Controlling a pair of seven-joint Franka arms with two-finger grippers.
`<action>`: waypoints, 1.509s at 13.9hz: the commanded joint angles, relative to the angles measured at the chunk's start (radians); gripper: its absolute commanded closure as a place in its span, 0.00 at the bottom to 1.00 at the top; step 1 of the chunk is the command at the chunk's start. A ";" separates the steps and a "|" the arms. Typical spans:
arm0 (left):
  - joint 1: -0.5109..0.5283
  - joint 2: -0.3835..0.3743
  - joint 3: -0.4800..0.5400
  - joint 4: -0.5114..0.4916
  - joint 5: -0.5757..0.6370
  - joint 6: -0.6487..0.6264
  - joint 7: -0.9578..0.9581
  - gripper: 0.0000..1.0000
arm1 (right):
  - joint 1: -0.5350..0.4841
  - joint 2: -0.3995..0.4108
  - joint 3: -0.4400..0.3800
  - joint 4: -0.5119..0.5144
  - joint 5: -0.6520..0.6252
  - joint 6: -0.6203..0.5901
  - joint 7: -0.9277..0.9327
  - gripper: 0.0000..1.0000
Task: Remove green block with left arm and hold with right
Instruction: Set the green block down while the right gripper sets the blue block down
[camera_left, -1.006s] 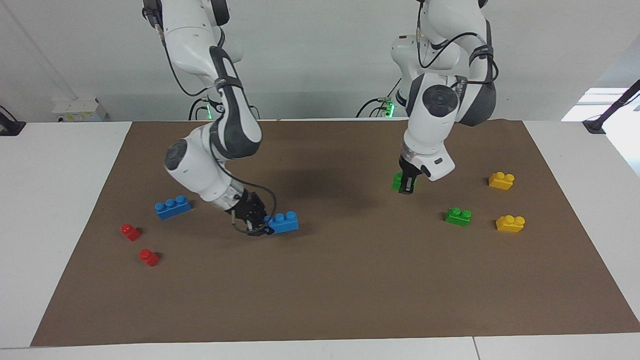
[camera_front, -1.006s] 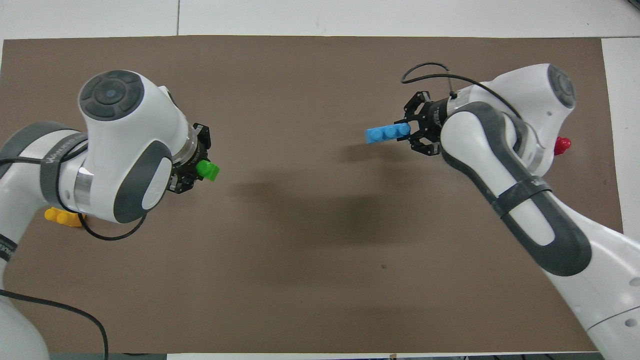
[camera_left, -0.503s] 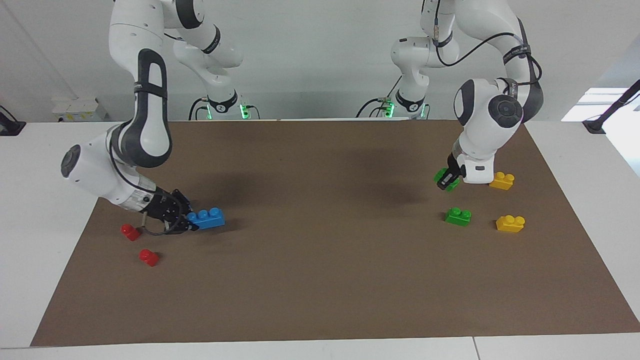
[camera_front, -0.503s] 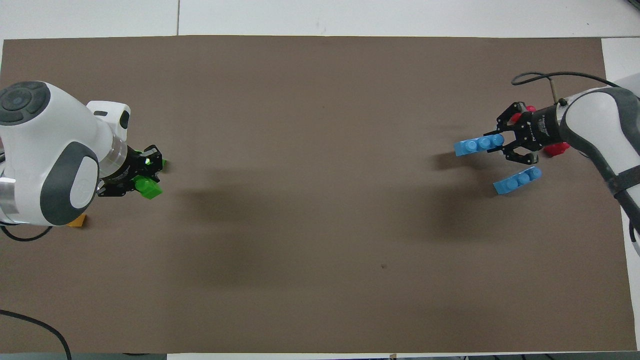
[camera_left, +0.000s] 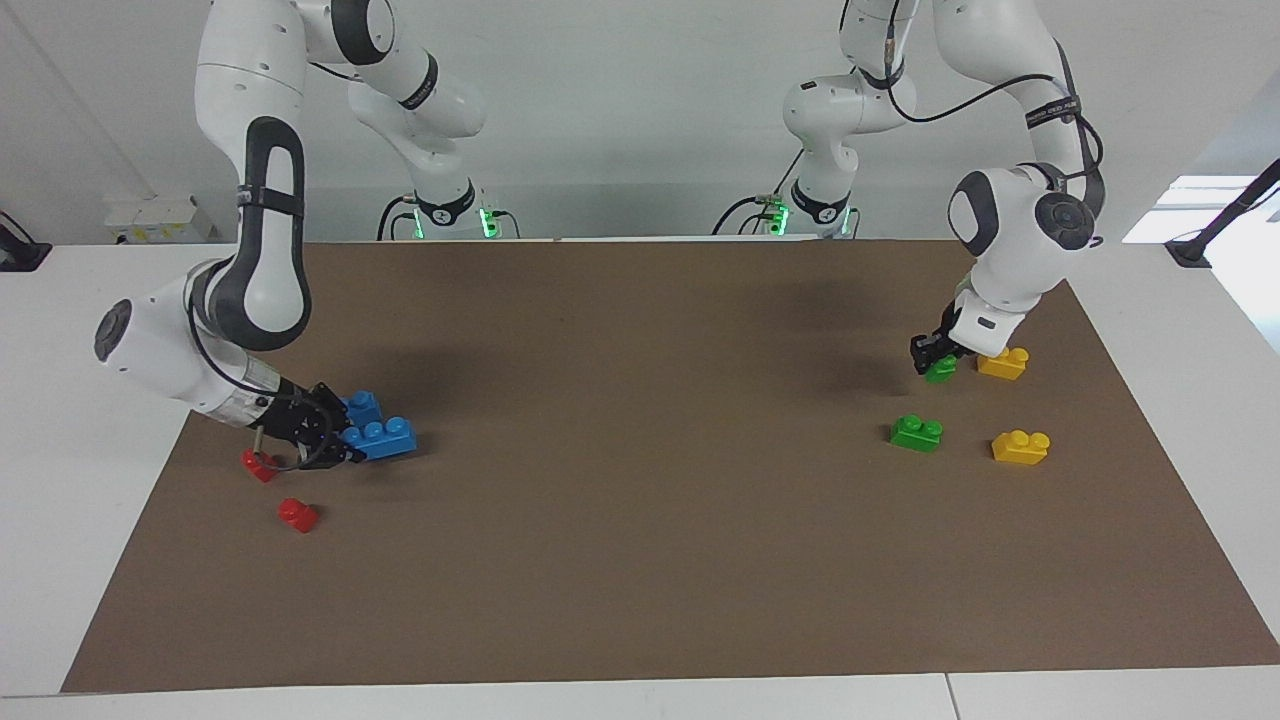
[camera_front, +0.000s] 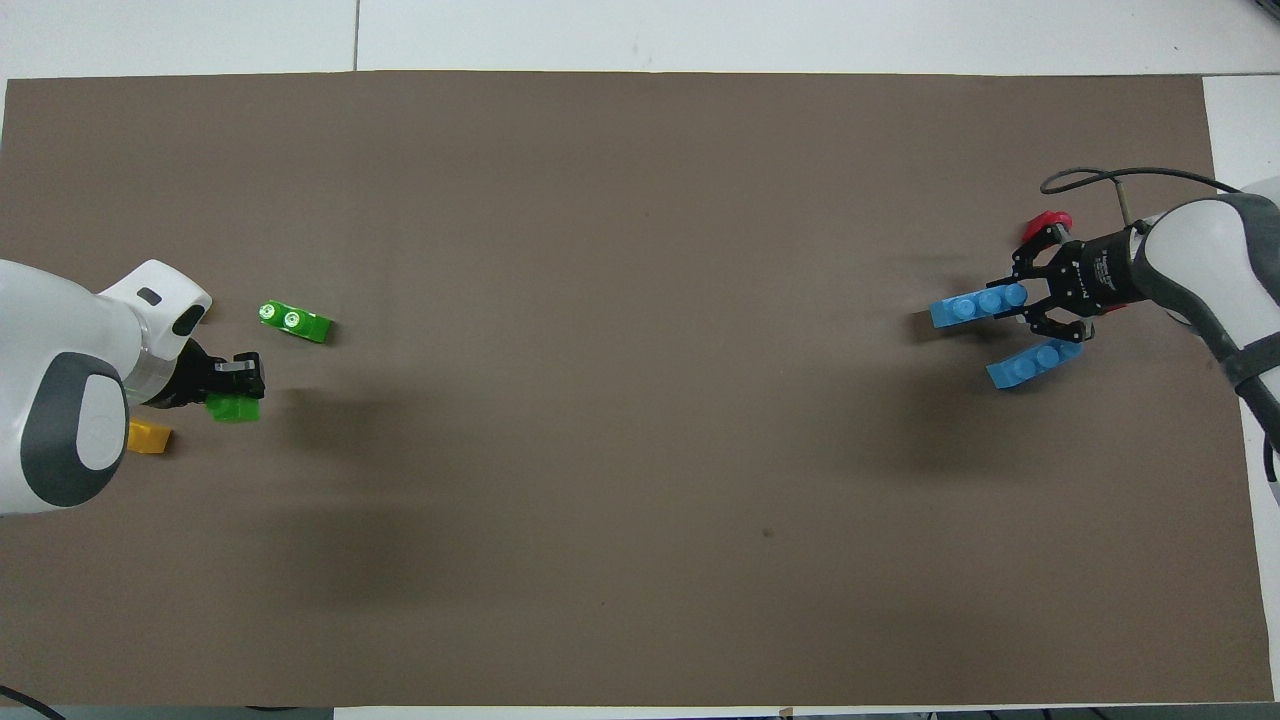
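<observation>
My left gripper (camera_left: 934, 354) is shut on the green block (camera_left: 941, 371) and holds it low over the mat, close beside a yellow brick (camera_left: 1002, 362). In the overhead view the left gripper (camera_front: 236, 380) shows with the green block (camera_front: 233, 408) at its tips. A second green brick (camera_left: 917, 432) (camera_front: 294, 321) lies loose on the mat, farther from the robots. My right gripper (camera_left: 325, 438) (camera_front: 1035, 300) is shut on one end of a blue three-stud brick (camera_left: 382, 438) (camera_front: 978, 305), low at the mat near the right arm's end.
A second blue brick (camera_left: 362, 405) (camera_front: 1034, 362) lies right beside the held one. Two red bricks (camera_left: 260, 465) (camera_left: 297, 514) lie near the right gripper. Another yellow brick (camera_left: 1020, 446) lies beside the loose green brick. The brown mat (camera_left: 640, 500) covers the table.
Both arms have swung outward from the middle. The left gripper carried the green block toward the yellow brick and lower. The right gripper carried the blue brick beside the second blue brick.
</observation>
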 joint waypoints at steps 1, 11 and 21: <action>-0.041 -0.031 -0.005 -0.111 -0.015 0.125 0.018 0.96 | 0.002 0.025 0.005 -0.002 -0.009 0.053 -0.005 1.00; -0.074 -0.033 -0.005 -0.217 -0.015 0.236 0.015 0.29 | 0.004 0.030 0.007 0.003 -0.010 0.064 -0.014 0.23; -0.074 -0.080 -0.002 0.226 -0.015 -0.282 0.007 0.00 | 0.023 -0.069 0.031 0.160 -0.200 -0.083 -0.063 0.00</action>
